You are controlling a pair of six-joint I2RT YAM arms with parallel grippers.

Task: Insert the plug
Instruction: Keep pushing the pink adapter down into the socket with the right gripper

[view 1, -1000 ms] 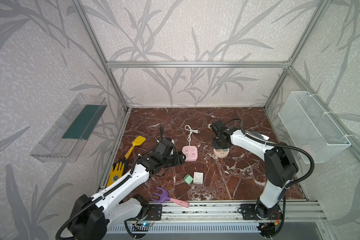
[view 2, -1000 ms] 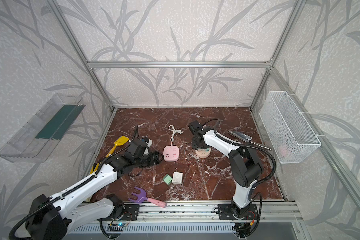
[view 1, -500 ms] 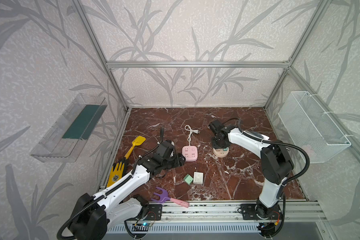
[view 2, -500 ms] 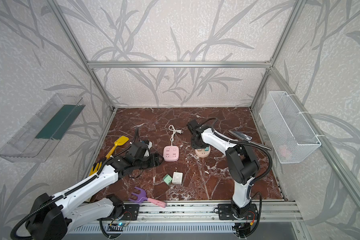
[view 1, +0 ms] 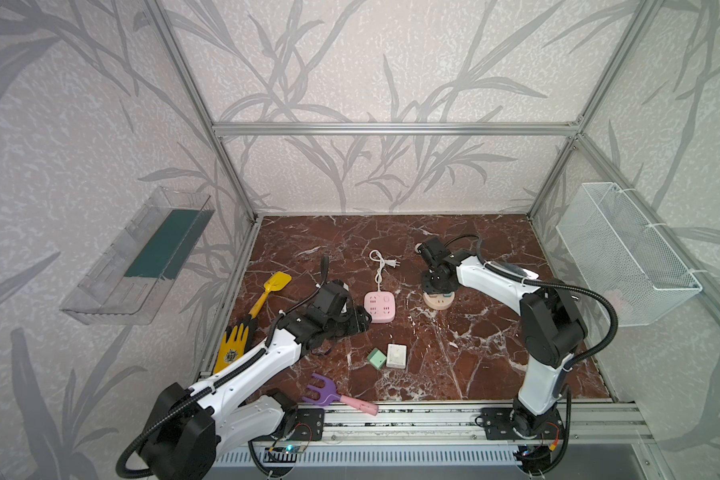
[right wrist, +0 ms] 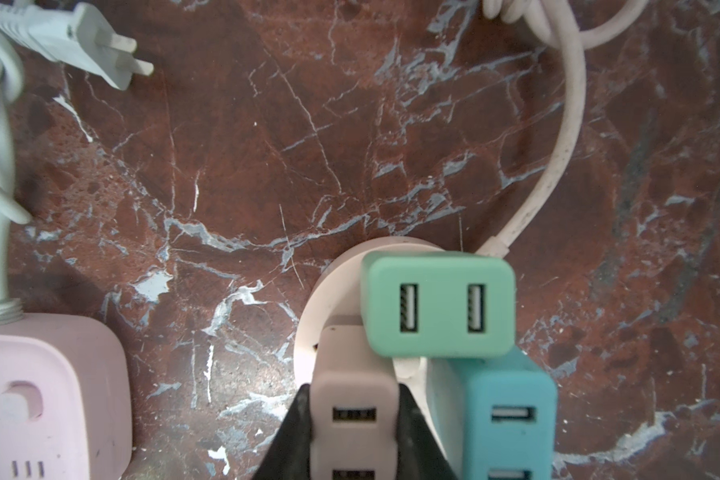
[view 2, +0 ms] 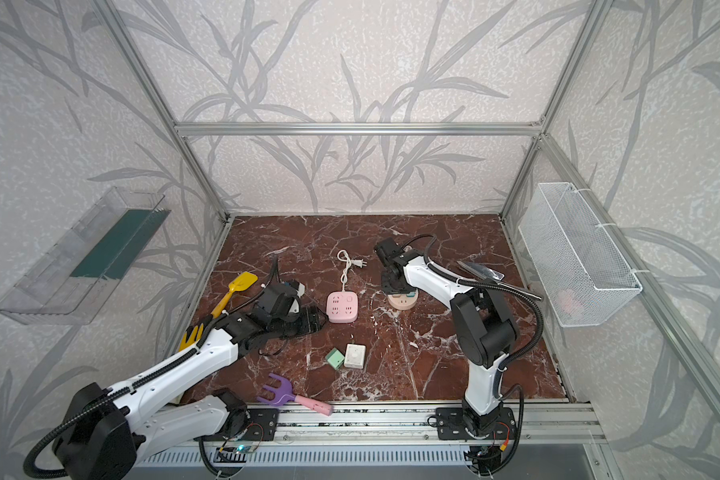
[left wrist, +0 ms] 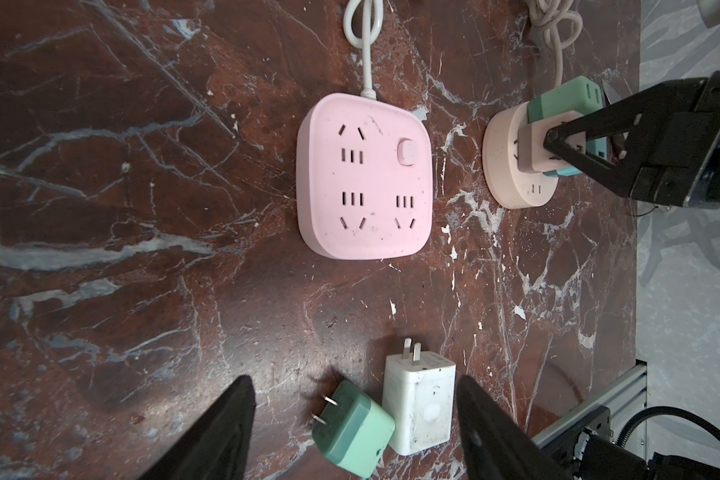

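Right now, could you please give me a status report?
Left gripper open, empty. Right gripper shut on beige plug at round socket. Crowded by green plug, teal plug.

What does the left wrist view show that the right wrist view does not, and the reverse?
Only left wrist: a white charger and a green charger lying loose.
Only right wrist: the white plug on the cord, unplugged.
Both: the pink strip, the round socket, and the right gripper shut on the beige charger.
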